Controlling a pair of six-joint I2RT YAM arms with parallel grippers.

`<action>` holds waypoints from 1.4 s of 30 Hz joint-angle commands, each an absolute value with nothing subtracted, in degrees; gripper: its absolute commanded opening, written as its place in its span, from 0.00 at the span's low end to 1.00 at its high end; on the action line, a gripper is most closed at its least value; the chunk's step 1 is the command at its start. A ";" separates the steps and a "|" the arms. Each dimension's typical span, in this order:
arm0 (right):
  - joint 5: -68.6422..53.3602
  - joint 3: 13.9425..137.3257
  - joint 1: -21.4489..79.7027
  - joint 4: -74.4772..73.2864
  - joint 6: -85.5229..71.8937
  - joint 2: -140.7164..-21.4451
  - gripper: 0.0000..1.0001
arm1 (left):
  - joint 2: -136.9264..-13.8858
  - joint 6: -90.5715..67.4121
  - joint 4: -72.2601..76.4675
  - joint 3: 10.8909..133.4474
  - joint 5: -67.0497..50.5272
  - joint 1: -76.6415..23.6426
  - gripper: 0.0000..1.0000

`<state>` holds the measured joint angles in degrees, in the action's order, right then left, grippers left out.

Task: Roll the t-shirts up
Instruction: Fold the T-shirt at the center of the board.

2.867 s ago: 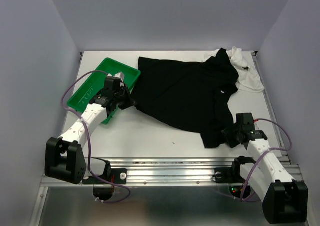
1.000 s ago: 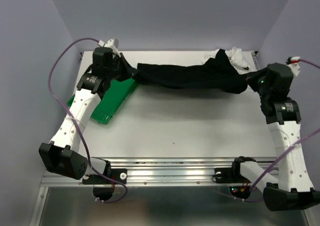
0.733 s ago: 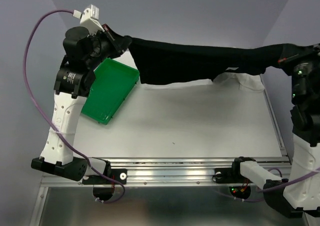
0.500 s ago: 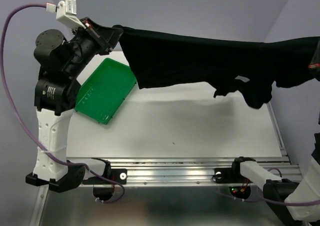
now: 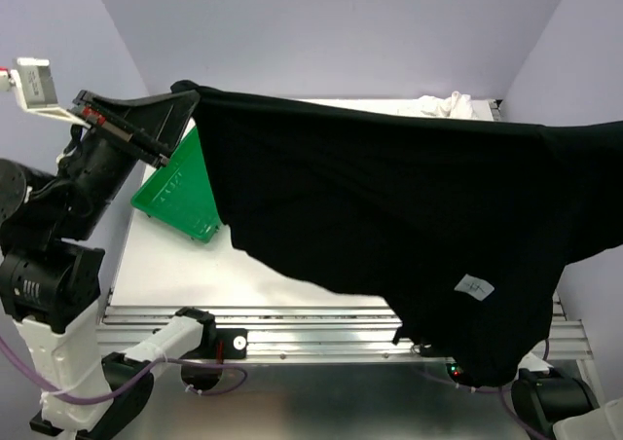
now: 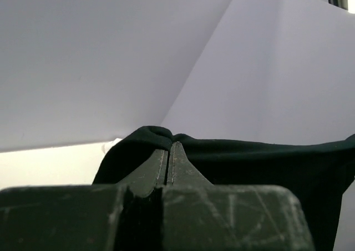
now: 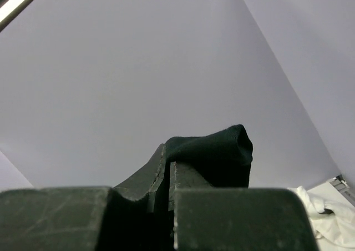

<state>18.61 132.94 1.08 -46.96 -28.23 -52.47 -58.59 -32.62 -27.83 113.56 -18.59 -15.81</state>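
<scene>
- Left gripper (image 6: 169, 151), dark two-finger type, on an arm raised high by the left wall: fingers pressed together, pinching one corner of the plain black cloth t-shirt (image 5: 389, 197).
- Green rectangular plastic tray (image 5: 180, 192): lies on the white table (image 5: 165, 265) at its left side. Its right part is hidden behind the hanging cloth.
- Black t-shirt: off the table, stretched in the air between the two grippers and spanning the full width of the workspace. The upper edge runs taut and the body hangs as a broad sheet, sagging lowest at the near right. A small white label (image 5: 474, 286) shows low on the right.
- Plain white cloth t-shirt (image 5: 443, 105): crumpled on the table at the far right corner, mostly hidden behind the black one.
- Right gripper (image 7: 168, 159): outside the overhead view. Its wrist camera shows the fingers pressed together, pinching a bunched fold of the black t-shirt.
</scene>
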 commanded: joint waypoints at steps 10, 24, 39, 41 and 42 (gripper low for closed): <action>22.06 102.50 0.62 -45.88 -28.74 -50.54 0.01 | -60.37 -29.89 -20.15 86.85 -14.67 -15.73 0.00; 26.98 70.23 0.62 -35.88 -30.77 -63.70 0.01 | -97.87 -26.90 -7.30 88.92 -16.87 -16.61 0.00; 25.93 80.33 -7.55 -29.79 -28.92 -86.65 0.01 | -124.97 -23.20 -13.09 117.50 -17.58 -17.75 0.00; 25.66 81.21 -8.34 -29.27 -28.57 -87.89 0.01 | -128.22 -23.03 -14.23 120.40 -17.49 -17.75 0.00; 25.23 81.30 -8.87 -28.66 -28.30 -88.33 0.01 | -130.15 -22.85 -14.85 123.02 -17.40 -17.84 0.00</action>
<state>25.21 77.56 -7.14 -33.65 -29.63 -87.94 -127.55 -24.82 -13.56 115.81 -17.43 -17.78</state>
